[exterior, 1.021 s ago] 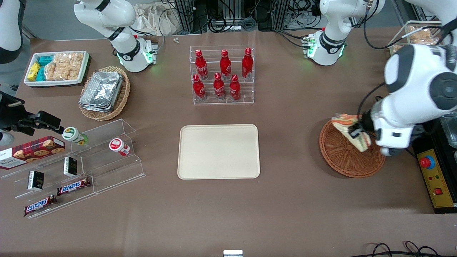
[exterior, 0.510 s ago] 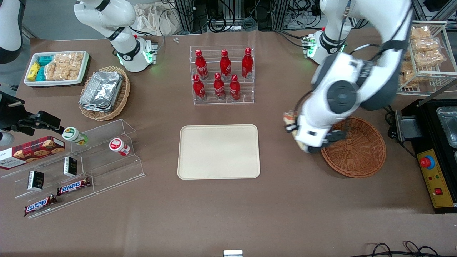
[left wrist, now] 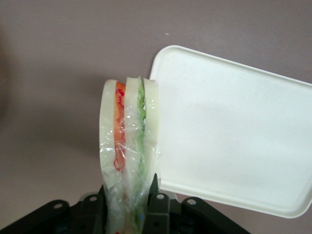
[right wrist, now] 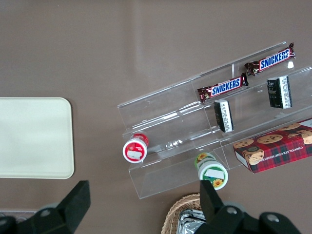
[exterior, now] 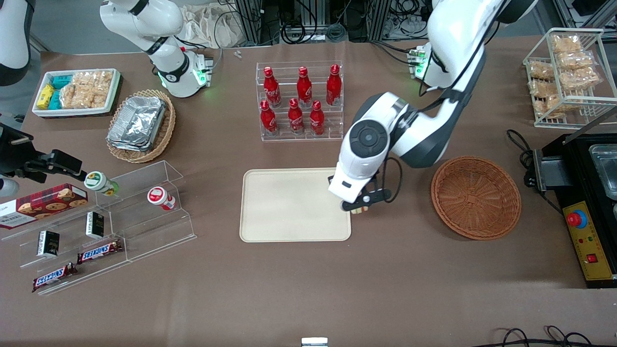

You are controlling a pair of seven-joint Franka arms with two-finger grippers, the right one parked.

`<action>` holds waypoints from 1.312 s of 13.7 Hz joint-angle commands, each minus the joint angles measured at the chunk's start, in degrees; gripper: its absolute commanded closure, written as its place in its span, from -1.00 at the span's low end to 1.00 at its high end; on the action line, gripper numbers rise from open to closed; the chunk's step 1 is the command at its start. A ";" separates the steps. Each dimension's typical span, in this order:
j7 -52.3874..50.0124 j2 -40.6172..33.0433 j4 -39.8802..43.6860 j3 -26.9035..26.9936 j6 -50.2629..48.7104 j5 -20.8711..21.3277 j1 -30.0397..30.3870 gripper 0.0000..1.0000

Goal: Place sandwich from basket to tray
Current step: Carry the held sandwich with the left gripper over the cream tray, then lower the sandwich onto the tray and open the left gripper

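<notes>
The left arm's tool (left wrist: 127,202) is clamped on the clear-wrapped triangular white-bread sandwich (left wrist: 127,156) with orange and green filling, held in the air over the edge of the flat cream plastic tray (exterior: 289,205) nearest the round reddish-brown wicker basket (exterior: 476,197). The basket is emptied; I judge lowering and release remain.

**Free room and obstacles around the tray**

Tray (exterior: 289,202): bare surface, open from above. Gripper (exterior: 359,205), jaws closed on the sandwich (left wrist: 129,146), hangs over the tray's edge nearest the basket (exterior: 476,197). Bottle rack (exterior: 300,101) stands farther from the front camera, apart from the tray. Acrylic shelf (exterior: 144,202) lies toward the parked arm's end.
</notes>
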 commanded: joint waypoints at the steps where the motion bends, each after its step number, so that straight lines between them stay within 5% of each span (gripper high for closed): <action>1: 1.94 4.32 2.93 0.35 3.69 1.19 -1.67 0.42; 9: 10.91 12.06 2.40 0.35 11.78 1.02 -2.65 0.32; 10: 11.00 12.15 2.40 0.35 11.96 1.02 -2.65 -0.05; 11: 11.18 11.98 2.40 0.35 12.05 1.36 -2.56 -0.99; 18: 5.12 5.31 2.14 0.43 2.86 0.40 -0.55 -1.00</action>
